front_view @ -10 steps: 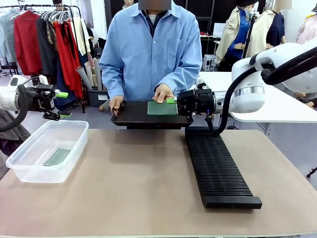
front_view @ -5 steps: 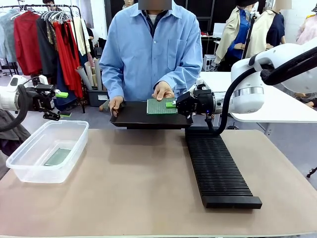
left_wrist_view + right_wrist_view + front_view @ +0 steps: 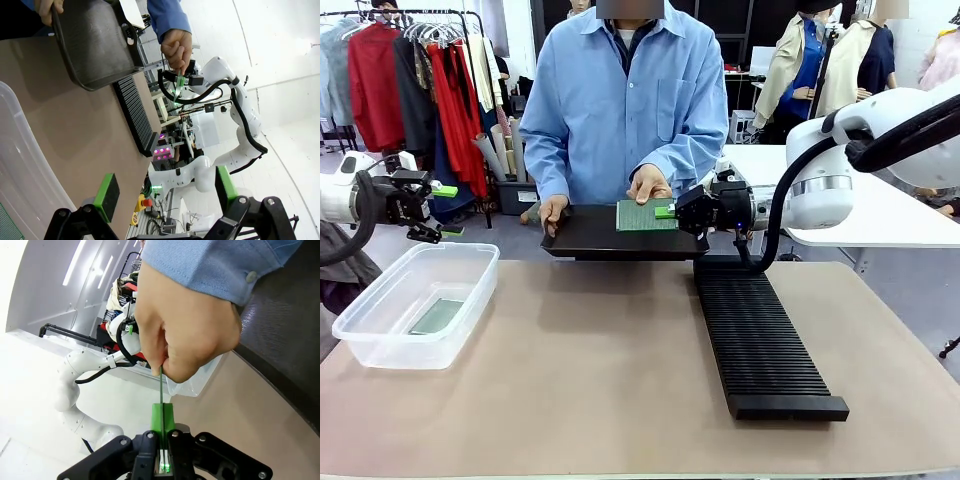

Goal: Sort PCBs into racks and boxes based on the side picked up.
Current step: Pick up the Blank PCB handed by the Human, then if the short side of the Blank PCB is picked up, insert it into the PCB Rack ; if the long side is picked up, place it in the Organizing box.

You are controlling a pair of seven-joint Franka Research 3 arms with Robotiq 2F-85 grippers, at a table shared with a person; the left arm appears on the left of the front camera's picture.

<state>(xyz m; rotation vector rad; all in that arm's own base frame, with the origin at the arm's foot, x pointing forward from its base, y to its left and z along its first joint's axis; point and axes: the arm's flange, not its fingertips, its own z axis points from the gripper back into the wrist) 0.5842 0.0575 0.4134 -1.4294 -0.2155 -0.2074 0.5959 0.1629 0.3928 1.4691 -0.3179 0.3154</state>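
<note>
A pale green PCB point(image 3: 640, 214) is lifted off the flat black tray point(image 3: 605, 238), with its face tilted toward the front camera. My right gripper point(image 3: 666, 211) is shut on its right edge, and the person's hand point(image 3: 649, 185) pinches its far edge. In the right wrist view the PCB point(image 3: 160, 389) shows edge-on between my closed pads, running up into the person's fingers point(image 3: 185, 335). My left gripper point(image 3: 446, 211) hangs open above the clear tub point(image 3: 380, 338), its green pads point(image 3: 107, 194) wide apart. Another PCB point(image 3: 437, 316) lies in the tub. The slotted black rack point(image 3: 758, 340) lies on the table's right half.
The person's other hand point(image 3: 554, 210) holds the tray's left end at the far table edge. A white table stands behind my right arm. Bare tan tabletop point(image 3: 590, 370) lies between tub and rack.
The PCB has come up off the tray and tilted toward the camera, now clamped in my right gripper. The left arm has not moved.
</note>
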